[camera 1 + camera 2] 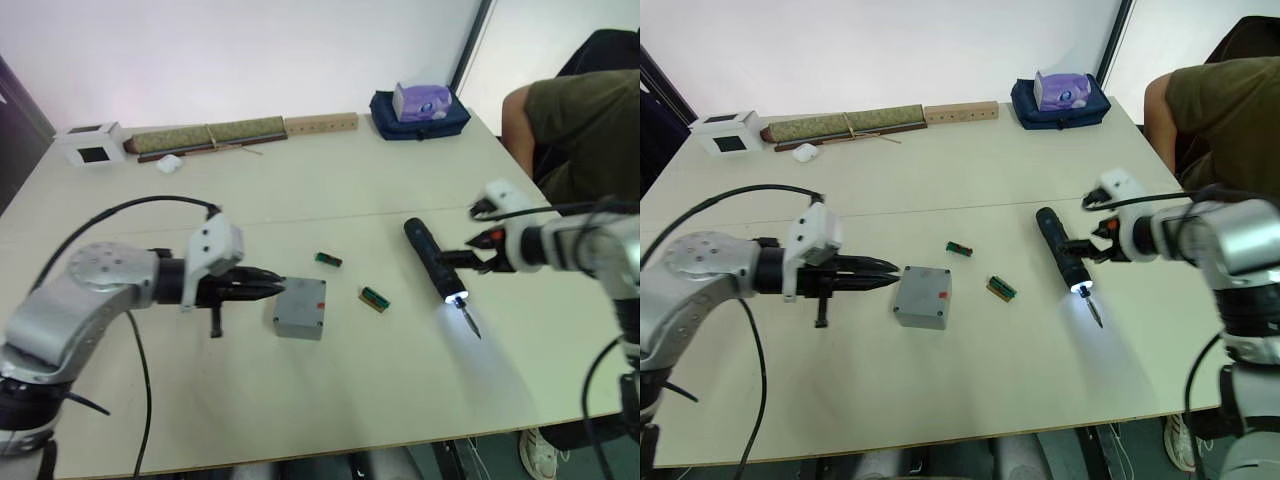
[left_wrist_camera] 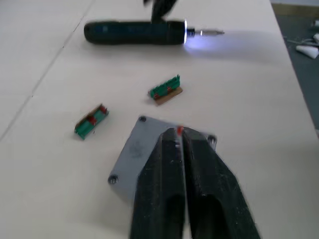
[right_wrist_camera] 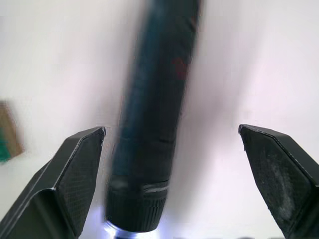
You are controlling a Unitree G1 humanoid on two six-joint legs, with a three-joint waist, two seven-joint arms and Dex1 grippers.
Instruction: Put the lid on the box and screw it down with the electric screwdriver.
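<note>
The grey box (image 1: 297, 326) sits mid-table with the lid (image 1: 303, 297) lying on top of it, a small red mark near the lid's edge. My left gripper (image 1: 276, 289) is shut, its tips over the lid's left edge (image 2: 134, 149). The black-blue electric screwdriver (image 1: 433, 258) lies flat on the table to the right, with its tip light on and its bit (image 1: 470, 322) pointing toward the front edge. My right gripper (image 3: 170, 130) is open, one finger on each side of the screwdriver's body and neither touching it.
Two small green connector blocks (image 1: 328, 260) (image 1: 374, 298) lie between box and screwdriver. Along the far edge are a white carton (image 1: 90, 143), a rolled mat with sticks (image 1: 210, 135), a wooden strip (image 1: 320, 123) and a blue pouch (image 1: 420, 110). A seated person (image 1: 585, 120) is at the right.
</note>
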